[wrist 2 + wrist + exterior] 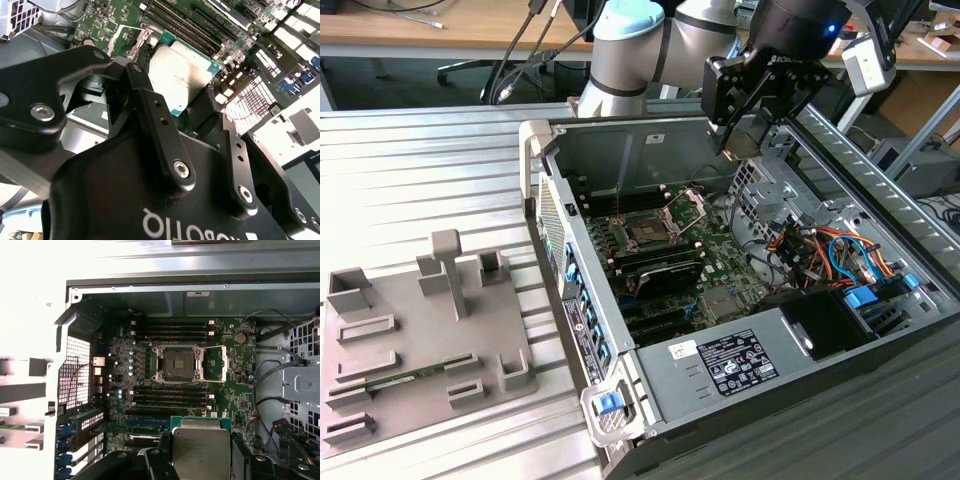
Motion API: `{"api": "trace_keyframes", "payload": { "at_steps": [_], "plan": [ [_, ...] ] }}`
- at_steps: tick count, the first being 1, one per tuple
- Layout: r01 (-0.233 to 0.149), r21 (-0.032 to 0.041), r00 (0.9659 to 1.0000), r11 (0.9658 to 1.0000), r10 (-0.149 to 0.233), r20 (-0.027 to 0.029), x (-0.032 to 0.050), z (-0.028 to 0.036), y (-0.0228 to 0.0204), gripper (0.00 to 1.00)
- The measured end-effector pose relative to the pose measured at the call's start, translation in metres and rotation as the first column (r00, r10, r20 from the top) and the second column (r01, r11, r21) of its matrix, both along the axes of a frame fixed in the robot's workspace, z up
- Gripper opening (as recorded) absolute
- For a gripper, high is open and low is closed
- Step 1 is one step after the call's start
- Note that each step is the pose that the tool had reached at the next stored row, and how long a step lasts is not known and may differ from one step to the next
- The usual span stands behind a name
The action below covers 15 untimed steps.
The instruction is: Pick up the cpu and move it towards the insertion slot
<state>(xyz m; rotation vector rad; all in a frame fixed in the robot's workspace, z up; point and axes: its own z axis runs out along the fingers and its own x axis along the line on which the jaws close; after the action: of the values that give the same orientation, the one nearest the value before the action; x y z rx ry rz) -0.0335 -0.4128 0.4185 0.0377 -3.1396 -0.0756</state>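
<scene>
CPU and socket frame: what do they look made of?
CPU: top looks like brushed silvery metal, with a dull sheen; the thin green rim looks like circuit board. It sits between the gripper fingers. Socket: frame looks like bright bare metal, glinting at its edges; the dark centre is likely plastic, hard to tell.

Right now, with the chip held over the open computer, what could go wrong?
The gripper pinches the chip only by its edges, so it might slip or tilt. The socket sits open with its metal plate raised; coming down off-centre could hurt the socket. Loose cables lie near the gripper in the exterior view and might snag.
</scene>
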Motion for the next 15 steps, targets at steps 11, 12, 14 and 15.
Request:
{"api": "trace_keyframes", "payload": {
  "at_steps": [11, 12, 14, 15],
  "plan": [
    [0.000, 0.0000, 1.0000, 1.0000, 0.000, 0.0000, 0.0000, -0.0006, 0.0022, 0.55],
    [0.000, 0.0000, 1.0000, 1.0000, 0.000, 0.0000, 0.0000, -0.0006, 0.0024, 0.55],
    [0.000, 0.0001, 1.0000, 1.0000, 0.000, 0.0000, 0.0000, -0.0008, 0.0028, 0.55],
    [0.000, 0.0000, 1.0000, 1.0000, 0.000, 0.0000, 0.0000, -0.0009, 0.0032, 0.55]
  ]
}}
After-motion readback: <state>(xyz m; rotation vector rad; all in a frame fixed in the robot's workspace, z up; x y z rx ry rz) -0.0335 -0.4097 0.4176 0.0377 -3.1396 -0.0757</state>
